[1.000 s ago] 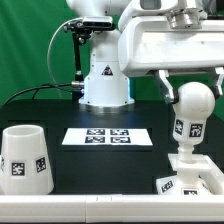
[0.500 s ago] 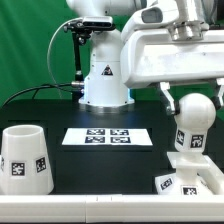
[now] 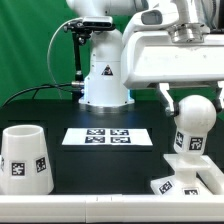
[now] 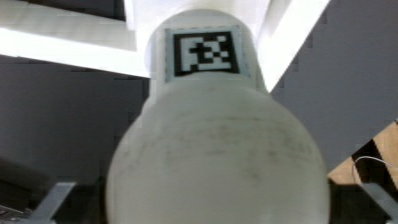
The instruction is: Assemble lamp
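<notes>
**Inspector:** Position of the bulb [image 3: 196,112]?

**Assistant:** Upright, its stem seated in the raised socket of the base [image 3: 200,181]. It is close to the front edge of the desk [image 3: 45,112], toward the corner on the exterior view's right.

**Inspector:** Change noted?

**Assistant:** A second ago the bulb stood slightly higher. Over the last half second it keeps the same place. Judgement: it has been lowered into the socket and now rests there, though it is not proven tight.

**Inspector:** The hand [image 3: 190,98]?

**Assistant:** Directly over the bulb's head. One finger [image 3: 167,98] shows beside the head, with what looks like a dark gap between them; the other finger shows on the opposite side. In the wrist view the bulb fills the frame, so I cannot tell whether the hand grips it or has let go.

**Inspector:** Outstanding items?

**Assistant:** The shade [image 3: 24,158] stands unfitted at the opposite front corner, well apart from the bulb. The marker board [image 3: 107,137] lies between them.
</notes>
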Controlling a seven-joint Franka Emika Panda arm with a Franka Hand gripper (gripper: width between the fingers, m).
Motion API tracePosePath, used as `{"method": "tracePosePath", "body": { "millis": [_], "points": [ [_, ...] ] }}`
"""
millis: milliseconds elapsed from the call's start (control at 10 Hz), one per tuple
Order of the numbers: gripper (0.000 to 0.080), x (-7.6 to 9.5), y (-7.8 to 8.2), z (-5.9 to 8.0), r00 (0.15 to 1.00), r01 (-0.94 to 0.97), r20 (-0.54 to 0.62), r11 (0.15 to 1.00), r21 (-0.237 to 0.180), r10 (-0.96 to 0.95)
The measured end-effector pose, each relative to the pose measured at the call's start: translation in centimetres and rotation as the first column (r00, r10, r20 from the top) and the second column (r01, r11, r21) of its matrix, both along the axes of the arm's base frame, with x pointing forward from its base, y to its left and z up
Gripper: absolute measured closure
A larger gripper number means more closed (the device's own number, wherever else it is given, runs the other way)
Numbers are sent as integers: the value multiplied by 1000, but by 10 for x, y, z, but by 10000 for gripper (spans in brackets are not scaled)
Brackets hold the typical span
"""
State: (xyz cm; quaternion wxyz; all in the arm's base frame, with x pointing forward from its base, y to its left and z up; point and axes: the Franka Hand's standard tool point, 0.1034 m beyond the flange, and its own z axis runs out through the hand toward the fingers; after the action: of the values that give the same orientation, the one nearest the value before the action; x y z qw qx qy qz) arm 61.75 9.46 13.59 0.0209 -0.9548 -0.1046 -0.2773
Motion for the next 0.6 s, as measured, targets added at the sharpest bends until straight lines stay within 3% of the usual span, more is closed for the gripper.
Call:
{"method": "tracePosePath", "body": {
  "millis": [400,600],
  "points": [
    [103,0,-1,-1,1000,5,-3,1000,2,-5],
    [101,-7,4,3,989,105,-113,991,82,-95]
  ]
}}
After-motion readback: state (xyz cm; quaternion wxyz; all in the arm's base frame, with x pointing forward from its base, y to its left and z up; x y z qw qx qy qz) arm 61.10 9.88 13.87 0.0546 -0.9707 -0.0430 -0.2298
